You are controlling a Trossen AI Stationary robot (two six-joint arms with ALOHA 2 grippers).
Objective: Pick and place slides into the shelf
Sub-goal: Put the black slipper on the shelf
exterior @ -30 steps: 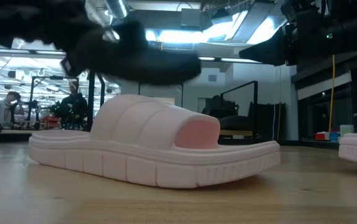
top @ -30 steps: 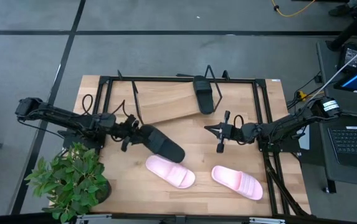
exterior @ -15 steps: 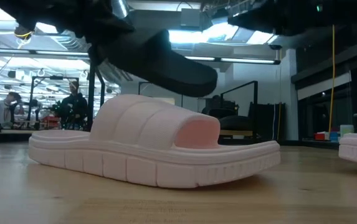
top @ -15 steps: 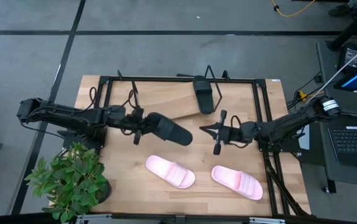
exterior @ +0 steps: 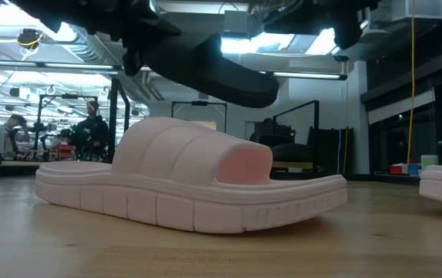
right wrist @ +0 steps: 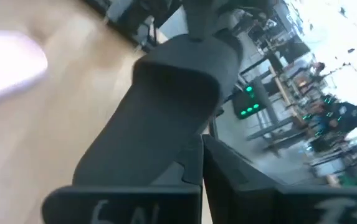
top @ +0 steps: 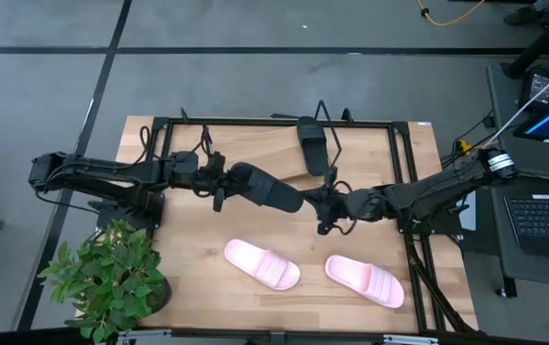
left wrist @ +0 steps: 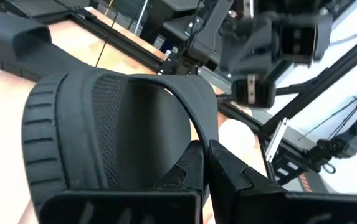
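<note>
Since a second ago we have carried the black slide (top: 266,188) up beside the shelf (top: 255,158), left gripper (top: 218,184) clamped on it, right gripper (top: 324,206) meeting its heel, fingers unreadable.

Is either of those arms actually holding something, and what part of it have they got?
The left gripper holds a black slide in the air, pinched at the strap end. The right gripper is at the slide's other end; whether it grips cannot be told.
</note>
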